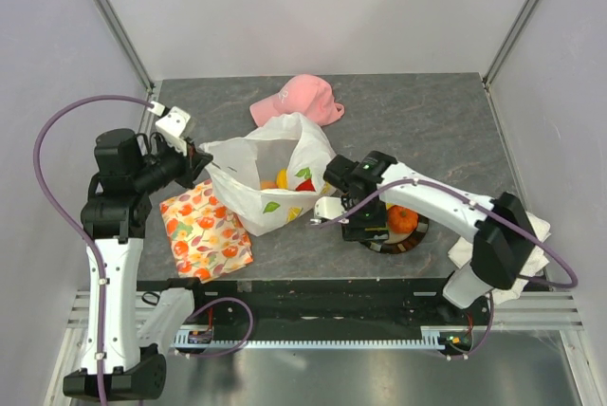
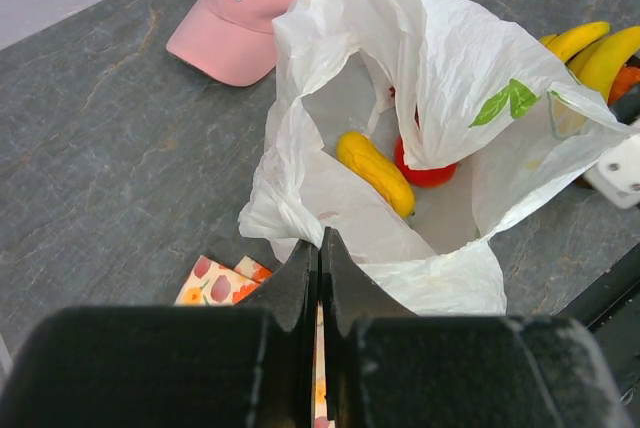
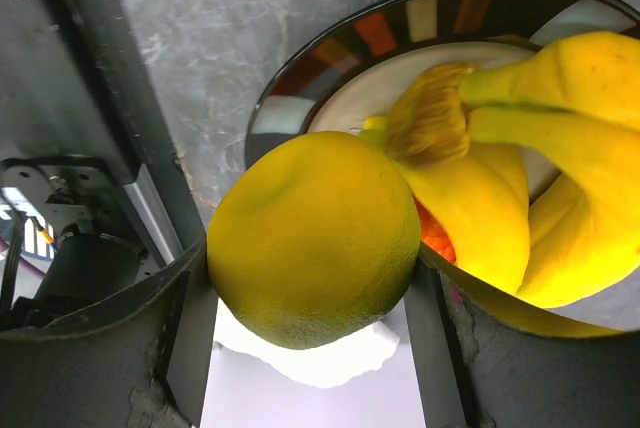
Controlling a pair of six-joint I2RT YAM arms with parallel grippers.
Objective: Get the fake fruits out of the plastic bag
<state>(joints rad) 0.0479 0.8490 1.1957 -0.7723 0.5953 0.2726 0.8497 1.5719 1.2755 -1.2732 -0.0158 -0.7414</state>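
the step in hand appears to be the carrying-over of one fruit. a round yellow fruit point(image 3: 310, 238), dull and finely pitted like citrus peel, is clamped between the fingers of the right gripper point(image 3: 310, 283), which is held above the plate point(image 3: 330, 58), at 4 o'clock of the plastic bag point(image 2: 450, 58). glossy curved bananas point(image 3: 560, 98) and an orange fruit point(image 1: 402, 218) are already lying on that dark-rimmed plate. the bag, thin, crinkled and translucent white, is held open at its 9 o'clock rim by the left gripper point(image 2: 320, 243), whose jaws are pinched tight on the film. inside it a long yellow fruit point(image 2: 375, 173) and a smooth red fruit point(image 2: 428, 174) are seen side by side. next, the held fruit would need to be lowered onto a free spot of the plate and released gently, since so round a shape is likely to roll.
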